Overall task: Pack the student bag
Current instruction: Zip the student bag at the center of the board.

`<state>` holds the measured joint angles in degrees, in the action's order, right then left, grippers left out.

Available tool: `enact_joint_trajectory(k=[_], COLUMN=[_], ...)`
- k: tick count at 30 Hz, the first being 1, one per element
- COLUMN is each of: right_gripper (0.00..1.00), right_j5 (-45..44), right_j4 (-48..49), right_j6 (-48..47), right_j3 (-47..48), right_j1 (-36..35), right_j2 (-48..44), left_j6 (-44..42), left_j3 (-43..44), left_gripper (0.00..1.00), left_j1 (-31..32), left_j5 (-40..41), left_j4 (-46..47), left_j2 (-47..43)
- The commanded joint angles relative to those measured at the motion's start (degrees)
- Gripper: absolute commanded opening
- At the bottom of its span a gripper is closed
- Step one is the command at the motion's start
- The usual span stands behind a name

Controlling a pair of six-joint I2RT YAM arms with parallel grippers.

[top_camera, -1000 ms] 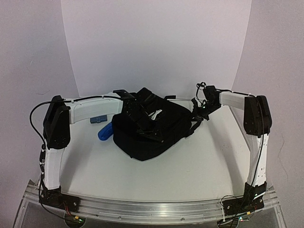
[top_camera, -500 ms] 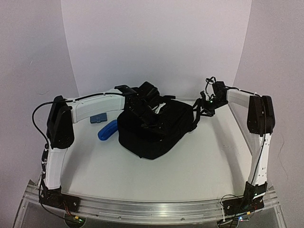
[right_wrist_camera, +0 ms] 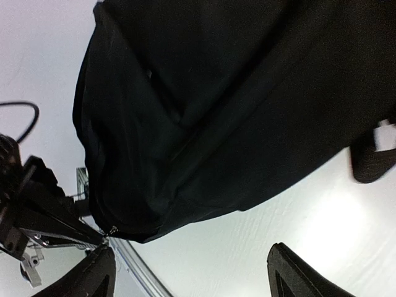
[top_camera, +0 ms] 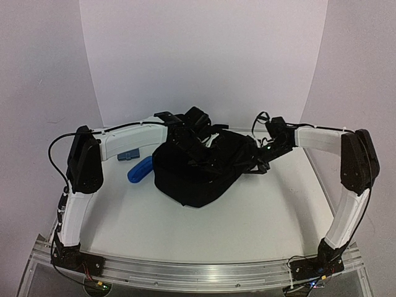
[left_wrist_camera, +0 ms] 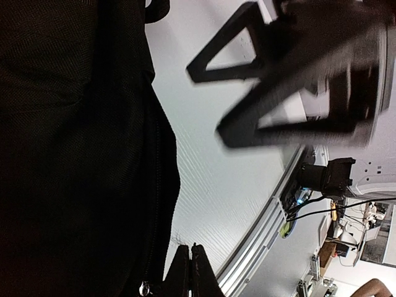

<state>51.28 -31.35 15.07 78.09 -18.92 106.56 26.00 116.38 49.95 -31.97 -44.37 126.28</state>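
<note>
Left tool, right tool, one bag

Student bag on table; tube left.

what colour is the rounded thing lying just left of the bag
The rounded thing is bright blue, clearest in the top external view.
</note>
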Motion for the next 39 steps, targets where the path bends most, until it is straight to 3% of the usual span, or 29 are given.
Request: enact_joint_trajectory(k=[1,5,9,13,20,25,29,30,31,34,35,36,39], right_gripper=[0.79,0.66,0.27,0.00,0.00,0.00,0.00,0.04,0.15,0.67,0.77,0.82,0.85], right_j5=[1.26,0.80,-1.20,-1.93,-5.56,-12.95,-19.37,-19.10,-17.91,-9.39,-7.44,-5.60,-6.20], right_j4=[3.17,4.07,3.86,3.43,-3.02,-13.96,-16.01,-16.25,-16.57,-17.56,-17.61,-17.50,-16.84], right_j6=[2.32,4.60,4.83,3.75,-4.84,-19.99,-24.74,-24.24,-23.28,-19.07,-18.67,-18.73,-26.06], right_j3=[0.34,1.64,2.55,0.21,-1.98,4.16,12.30,14.56,16.55,17.81,16.46,14.88,10.82], right_j1=[-6.22,-7.99,-7.85,-5.91,2.89,8.53,9.69,9.69,9.69,9.66,9.53,9.34,7.82], right_j2=[1.73,4.82,5.81,3.41,-0.27,2.53,6.75,7.29,7.72,6.07,4.29,2.11,-3.77], left_j6=[0.34,0.45,-0.15,-0.99,-1.48,-2.16,-1.18,-0.11,1.14,4.29,5.13,5.79,6.40], left_j3=[-1.37,-2.34,-4.06,-7.96,-15.15,-17.24,-13.85,-12.99,-12.40,-10.88,-10.16,-9.44,-8.00], left_gripper=[0.00,0.00,0.00,0.00,0.00,0.00,0.00,0.00,0.00,0.00,0.00,0.00,0.00], left_j1=[0.41,0.76,0.96,0.68,-2.49,-4.82,-4.66,-4.44,-4.19,-3.67,-3.60,-3.61,-3.63], left_j5=[-0.84,-0.26,0.24,1.54,2.47,3.68,1.00,-0.08,-1.25,-2.75,-2.88,-2.91,-2.96], left_j4=[2.33,2.50,1.96,1.81,1.40,1.66,3.12,4.27,5.93,11.25,12.15,13.04,14.15], left_j2=[-2.44,-3.33,-4.73,-7.85,-12.66,-14.72,-11.74,-10.64,-9.69,-7.49,-6.82,-6.24,-5.27])
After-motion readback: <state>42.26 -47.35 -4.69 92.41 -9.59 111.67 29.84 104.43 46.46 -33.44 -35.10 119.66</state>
